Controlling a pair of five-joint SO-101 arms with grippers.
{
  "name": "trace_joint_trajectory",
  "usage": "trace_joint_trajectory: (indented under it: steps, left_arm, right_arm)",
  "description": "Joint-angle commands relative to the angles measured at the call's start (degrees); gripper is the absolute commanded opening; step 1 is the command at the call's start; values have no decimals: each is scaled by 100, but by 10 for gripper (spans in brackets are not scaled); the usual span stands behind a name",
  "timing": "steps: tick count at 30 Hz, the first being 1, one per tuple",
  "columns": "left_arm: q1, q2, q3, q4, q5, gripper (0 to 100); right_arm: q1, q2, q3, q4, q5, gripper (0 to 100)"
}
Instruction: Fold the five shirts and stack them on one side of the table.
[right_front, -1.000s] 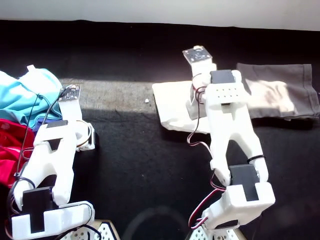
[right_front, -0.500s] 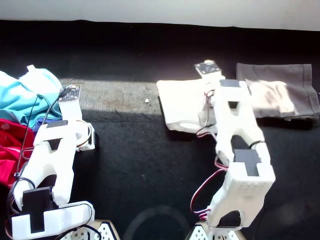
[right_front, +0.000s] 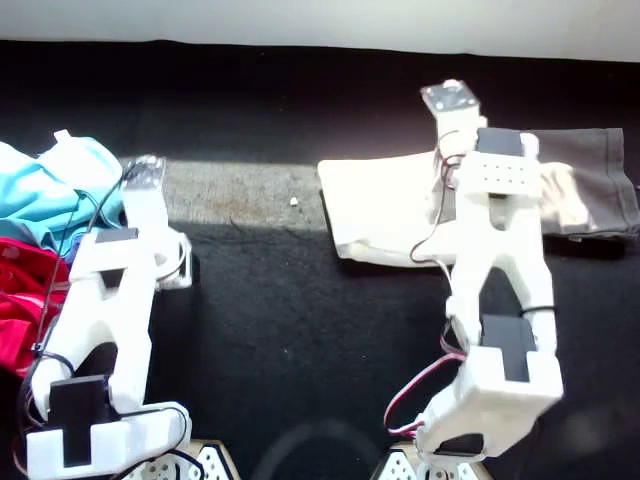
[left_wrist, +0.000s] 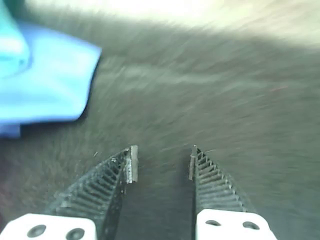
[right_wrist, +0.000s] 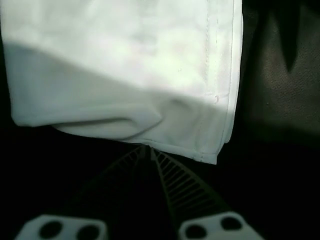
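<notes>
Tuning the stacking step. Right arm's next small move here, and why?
Probably pull the white shirt sideways onto the gray shirt. The right gripper is shut on the white shirt's edge, and that folded shirt lies mostly beside the gray one, not on it.

The high camera looks down on the black table (right_front: 260, 300) from far up. The left wrist camera sits behind the left gripper (left_wrist: 161, 162), very near the bright blue cloth shirt (left_wrist: 45, 85). The right wrist camera sits behind the right gripper (right_wrist: 148, 152), close to the folded white cloth shirt (right_wrist: 125, 75). The high camera sees both shirts too.
</notes>
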Motion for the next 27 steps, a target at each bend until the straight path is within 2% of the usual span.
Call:
trace_joint_trajectory:
  steps: [1, 6, 9, 15, 20, 27]
  left_arm:
    - [980, 40, -1851, 1187, -9, 181]
    - [2035, 2079, -5015, 2673, 9, 181]
    - [2536, 3415, -7011, 3446, 316, 181]
    - [3468, 5657, -10352, 4114, 404, 181]
    - [3829, 7204, -12057, 4492, 404, 181]
    - [3424, 8242, -13429, 5301, 404, 181]
  right_arm:
    - [330, -954, 752, -585, 35, 6]
    - [804, -1165, 2378, -2132, 35, 6]
    - [936, -1165, 2941, -2721, 35, 6]
    - [989, -1156, 3486, -3301, 53, 6]
    - [1042, -1130, 3582, -3547, 70, 6]
    - [1218, 31, 2958, -3538, 62, 6]
